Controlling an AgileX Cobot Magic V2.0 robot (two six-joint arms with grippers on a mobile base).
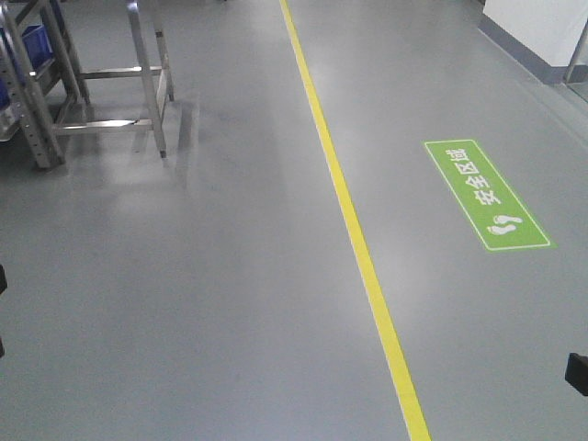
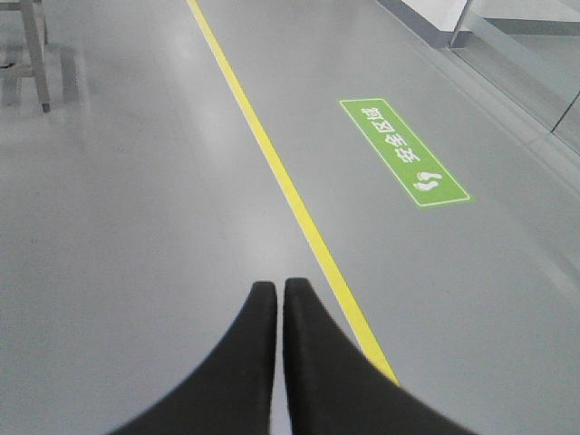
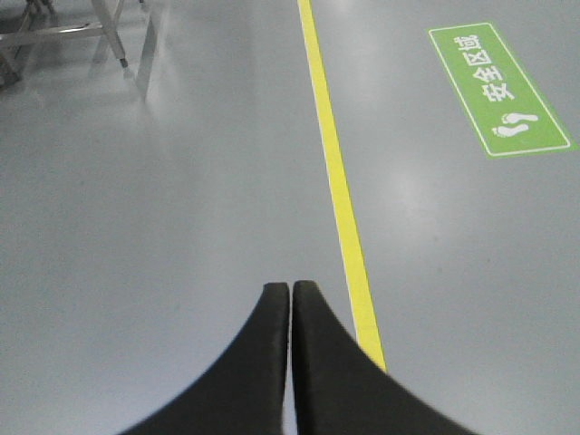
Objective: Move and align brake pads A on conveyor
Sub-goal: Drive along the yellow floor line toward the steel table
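Plainly, my left gripper (image 2: 277,288) and right gripper (image 3: 290,288) each show two smooth, black, tapering fingers pressed together, with nothing between them. At far left stands a shiny steel frame (image 1: 119,71), its top cut off. Then come the glossy grey floor (image 1: 202,276), a straight yellow line (image 1: 360,243) and a green rectangular sign (image 1: 487,195). The brake pads and the conveyor lie outside every view.

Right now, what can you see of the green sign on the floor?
The green sign is a long rectangle, bright green with a thin white border. It bears a row of white Chinese characters and two white footprints at its near end. It lies flat on the grey floor, right of the yellow line and apart from it. Nothing rests on it. Sticker or paint, I cannot tell.
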